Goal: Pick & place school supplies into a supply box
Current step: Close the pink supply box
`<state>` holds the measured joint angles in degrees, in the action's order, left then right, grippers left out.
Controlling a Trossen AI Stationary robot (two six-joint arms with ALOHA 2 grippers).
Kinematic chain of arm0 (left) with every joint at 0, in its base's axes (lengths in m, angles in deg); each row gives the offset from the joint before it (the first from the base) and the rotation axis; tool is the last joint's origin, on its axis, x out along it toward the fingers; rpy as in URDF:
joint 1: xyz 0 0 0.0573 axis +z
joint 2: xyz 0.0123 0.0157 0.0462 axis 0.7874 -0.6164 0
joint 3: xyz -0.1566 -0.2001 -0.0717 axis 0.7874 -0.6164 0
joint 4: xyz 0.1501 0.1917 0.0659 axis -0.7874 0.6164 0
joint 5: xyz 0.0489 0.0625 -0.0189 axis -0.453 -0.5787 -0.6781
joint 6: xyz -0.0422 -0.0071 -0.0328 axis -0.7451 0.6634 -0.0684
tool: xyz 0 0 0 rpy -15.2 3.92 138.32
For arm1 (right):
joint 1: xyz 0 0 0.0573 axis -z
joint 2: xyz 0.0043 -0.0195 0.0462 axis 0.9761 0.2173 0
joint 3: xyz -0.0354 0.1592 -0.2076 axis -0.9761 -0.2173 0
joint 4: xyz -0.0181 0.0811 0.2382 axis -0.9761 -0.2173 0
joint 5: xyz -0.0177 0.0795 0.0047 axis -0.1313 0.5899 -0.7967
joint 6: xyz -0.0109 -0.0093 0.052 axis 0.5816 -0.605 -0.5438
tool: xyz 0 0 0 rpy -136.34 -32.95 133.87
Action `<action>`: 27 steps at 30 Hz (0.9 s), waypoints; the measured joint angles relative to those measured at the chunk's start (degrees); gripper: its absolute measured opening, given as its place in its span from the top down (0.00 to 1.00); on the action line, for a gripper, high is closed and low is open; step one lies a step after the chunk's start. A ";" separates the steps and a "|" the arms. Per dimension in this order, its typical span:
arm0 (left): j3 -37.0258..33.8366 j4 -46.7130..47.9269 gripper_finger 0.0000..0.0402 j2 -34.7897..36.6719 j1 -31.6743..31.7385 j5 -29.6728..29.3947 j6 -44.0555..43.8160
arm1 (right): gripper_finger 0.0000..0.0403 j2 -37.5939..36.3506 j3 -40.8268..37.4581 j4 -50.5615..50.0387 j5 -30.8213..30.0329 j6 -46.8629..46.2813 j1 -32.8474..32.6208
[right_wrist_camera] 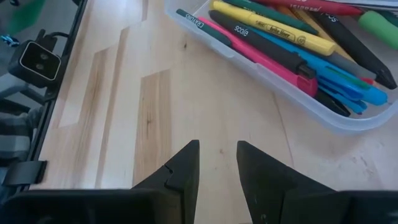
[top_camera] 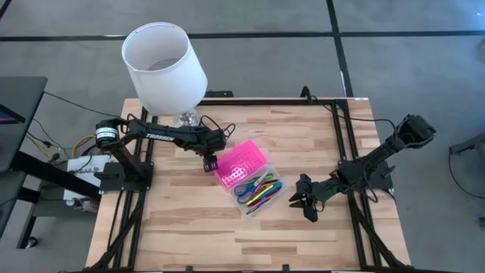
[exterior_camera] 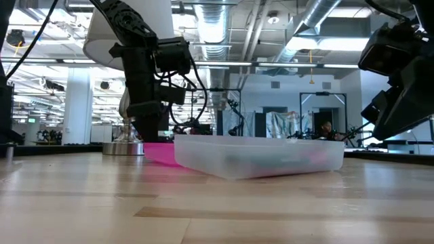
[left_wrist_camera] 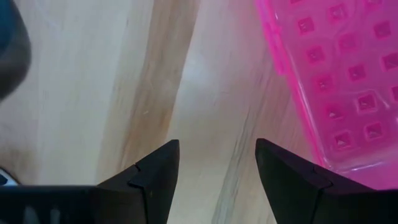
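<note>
High view is showing the supply box (top_camera: 250, 178) lying open at frame centre, pens (top_camera: 261, 191) inside; left gripper (top_camera: 209, 162) jaws are spreading beside its pink lid (top_camera: 241, 162), right gripper (top_camera: 301, 202) jaws are gaping, holding nothing.

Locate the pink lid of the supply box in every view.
High view: pink lid at table centre, lying open.
Low view: pink strip left of the clear base.
Left wrist view: fills the right side.
Right wrist view: not visible.
Shared landmark: clear base.
</note>
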<state>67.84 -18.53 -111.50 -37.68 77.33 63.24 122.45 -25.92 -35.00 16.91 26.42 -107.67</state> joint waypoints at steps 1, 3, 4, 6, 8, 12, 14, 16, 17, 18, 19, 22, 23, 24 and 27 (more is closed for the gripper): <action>0.00 0.06 0.48 0.00 -0.01 0.00 0.15 | 0.75 0.00 0.00 0.01 -0.03 0.00 -0.01; 0.00 0.21 0.48 0.00 -0.01 -0.30 0.34 | 0.75 0.00 0.00 0.04 -0.27 0.00 0.00; 0.00 0.34 0.48 0.00 -0.01 -0.65 0.38 | 0.75 0.00 0.00 0.07 -0.44 -0.02 0.00; 0.00 0.65 0.48 0.00 -0.01 -0.96 0.59 | 0.75 0.00 0.00 0.07 -0.79 -0.45 0.00; 0.00 0.68 0.48 0.00 0.02 -1.00 1.34 | 0.75 0.00 0.00 0.13 -1.54 -0.90 -0.17; 0.00 1.13 0.48 0.02 -0.01 -1.01 1.61 | 0.75 0.00 0.00 0.13 -2.26 -2.36 -1.05; 0.02 1.99 0.48 0.02 -0.01 -1.03 1.46 | 0.75 0.63 0.00 0.70 -3.89 -2.54 -2.05; 0.02 3.87 0.48 0.02 0.00 -1.07 1.48 | 0.75 1.71 -0.01 1.30 -4.53 -2.51 -2.92; 0.02 4.79 0.48 0.02 -0.01 -1.07 1.50 | 0.75 2.27 -0.02 2.09 -4.50 -2.51 -3.27; 0.02 5.57 0.48 0.02 0.00 -1.08 1.51 | 0.75 2.92 -0.02 2.99 -4.52 -2.51 -3.50; 0.02 6.47 0.48 0.04 -0.01 -1.09 1.51 | 0.75 3.78 0.00 3.99 -4.50 -2.51 -3.52; 0.02 8.99 0.48 0.04 -0.01 -1.09 1.64 | 0.75 6.36 0.00 6.37 -3.78 -2.49 -3.42; 0.02 9.64 0.48 0.04 -0.01 -1.09 1.84 | 0.75 7.19 0.00 7.52 -3.33 -2.47 -3.39; 0.02 10.24 0.48 0.04 -0.01 -1.14 2.14 | 0.75 8.05 0.00 8.32 -2.97 -2.49 -3.39; 0.02 10.63 0.48 0.04 -0.01 -3.17 2.40 | 0.75 10.32 0.00 10.56 -2.31 -2.45 -3.41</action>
<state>67.86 -7.90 -111.46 -37.68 74.16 65.64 132.76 -25.92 -24.44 14.61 23.97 -111.08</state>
